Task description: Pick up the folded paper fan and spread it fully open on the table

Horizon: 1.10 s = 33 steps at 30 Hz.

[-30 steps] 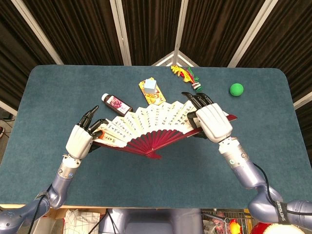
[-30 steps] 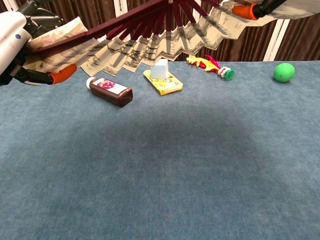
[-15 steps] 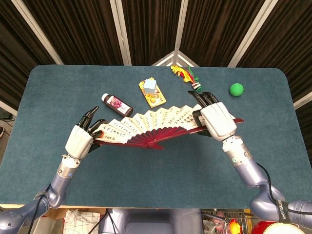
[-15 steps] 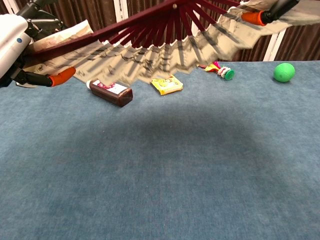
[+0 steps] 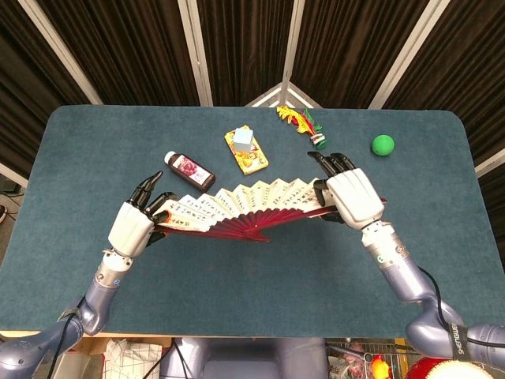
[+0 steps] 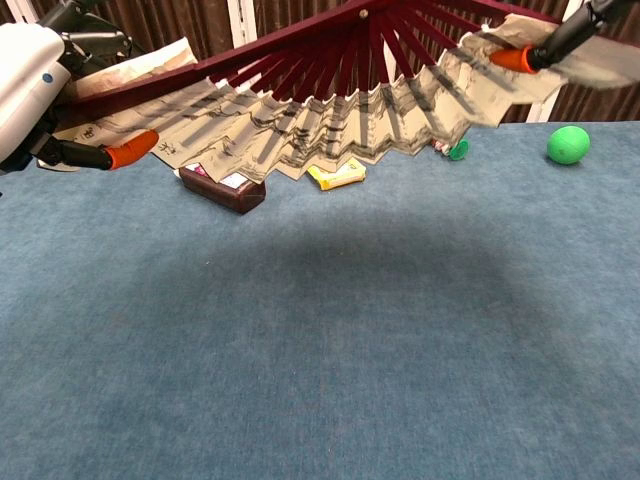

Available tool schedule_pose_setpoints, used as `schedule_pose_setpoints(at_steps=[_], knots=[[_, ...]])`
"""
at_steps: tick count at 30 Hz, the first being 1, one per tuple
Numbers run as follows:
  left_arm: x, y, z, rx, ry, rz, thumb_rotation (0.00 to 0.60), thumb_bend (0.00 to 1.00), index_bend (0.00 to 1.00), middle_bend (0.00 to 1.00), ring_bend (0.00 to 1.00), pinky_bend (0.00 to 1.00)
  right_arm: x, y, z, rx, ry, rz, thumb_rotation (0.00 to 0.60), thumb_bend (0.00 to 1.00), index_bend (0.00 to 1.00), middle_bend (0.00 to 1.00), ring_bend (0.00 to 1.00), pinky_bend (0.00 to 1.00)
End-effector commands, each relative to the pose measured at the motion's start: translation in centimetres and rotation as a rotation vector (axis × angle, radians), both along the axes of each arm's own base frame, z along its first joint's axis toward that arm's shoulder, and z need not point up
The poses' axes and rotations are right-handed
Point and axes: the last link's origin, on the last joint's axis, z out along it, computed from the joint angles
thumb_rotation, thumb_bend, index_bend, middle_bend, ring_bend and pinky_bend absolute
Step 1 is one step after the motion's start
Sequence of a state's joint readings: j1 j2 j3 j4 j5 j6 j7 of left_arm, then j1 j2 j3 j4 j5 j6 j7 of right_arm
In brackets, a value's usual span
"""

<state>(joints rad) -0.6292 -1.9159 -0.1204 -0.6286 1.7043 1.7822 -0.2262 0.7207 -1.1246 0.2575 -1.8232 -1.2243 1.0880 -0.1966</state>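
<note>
Paper fan (image 5: pixel 251 207), pleated cream leaf printed with dark script on dark red slats, spread in a wide arc and held up off the blue felt-like desk (image 5: pixel 252 268), a soft shadow beneath it in the chest view. Left end pinched by the left hand (image 5: pixel 131 223), white shell with black fingers (image 5: pixel 147 189), orange-tipped in the chest view, curled round the outer red guard stick. Right end gripped by the right hand (image 5: pixel 353 197), palm down over the guard, dark fingers (image 5: pixel 330 164) wrapped across the upper edge of the paper. Ribs fanning out from one pivot at the lower middle, folds crisp and zigzag. Behind the fan on the desk: dark brown bottle (image 5: pixel 189 170) lying on its side, white cap, pink label, just beyond the left part of the leaf; flat yellow packet (image 5: pixel 248 152) with a small pale blue cube (image 5: pixel 243 138) resting on top; red, yellow and green feathered shuttlecock (image 5: pixel 304 125) lying flat near the far edge; smooth round green ball (image 5: pixel 383 144) well apart to the right. Dark pleated curtain (image 5: pixel 237 39) with pale uprights behind the desk.
</note>
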Motion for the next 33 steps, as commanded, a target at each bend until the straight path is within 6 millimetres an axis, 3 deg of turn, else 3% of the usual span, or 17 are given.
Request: schedule_pose_setpoints(at_steps=[1,3,9,19,28,31,33], knots=[[0.1,0.0,0.0,0.004,-0.001,-0.002,0.600,0.41,0.87,0.39,0.02,0.19,-0.1,0.2,0.0,0.011,0.037,-0.013,0.600,0.27,0.25,0.11,0.16,0.14],[0.2,0.1,0.1,0.011,-0.002,-0.005,0.600,0.41,0.87,0.39,0.02,0.19,0.0,0.2,0.1,0.006,0.061,-0.013,0.600,0.22,0.19,0.10,0.15,0.13],[0.1,0.2,0.4,0.057,0.033,-0.002,0.600,0.41,0.88,0.39,0.02,0.19,-0.3,0.3,0.4,-0.002,0.132,-0.038,0.600,0.21,0.11,0.07,0.12,0.11],[-0.7,0.9,1.5,0.182,0.169,-0.014,0.600,0.41,0.87,0.39,0.02,0.18,-4.1,-0.5,1.6,-0.095,0.416,-0.123,0.600,0.21,0.10,0.07,0.12,0.10],[-2.6,2.0,1.5,0.182,0.256,0.058,0.600,0.41,0.84,0.36,0.02,0.18,-7.4,-1.0,2.7,-0.149,0.445,-0.192,0.600,0.21,0.10,0.07,0.10,0.08],[-2.9,2.1,1.4,0.177,0.274,0.067,0.600,0.37,0.76,0.31,0.02,0.16,-8.0,-1.1,3.3,-0.185,0.442,-0.199,0.600,0.18,0.09,0.07,0.08,0.07],[-3.2,2.1,1.2,0.168,0.303,0.071,0.600,0.33,0.60,0.21,0.00,0.11,-8.2,-1.1,3.6,-0.204,0.433,-0.206,0.600,0.16,0.07,0.07,0.07,0.06]])
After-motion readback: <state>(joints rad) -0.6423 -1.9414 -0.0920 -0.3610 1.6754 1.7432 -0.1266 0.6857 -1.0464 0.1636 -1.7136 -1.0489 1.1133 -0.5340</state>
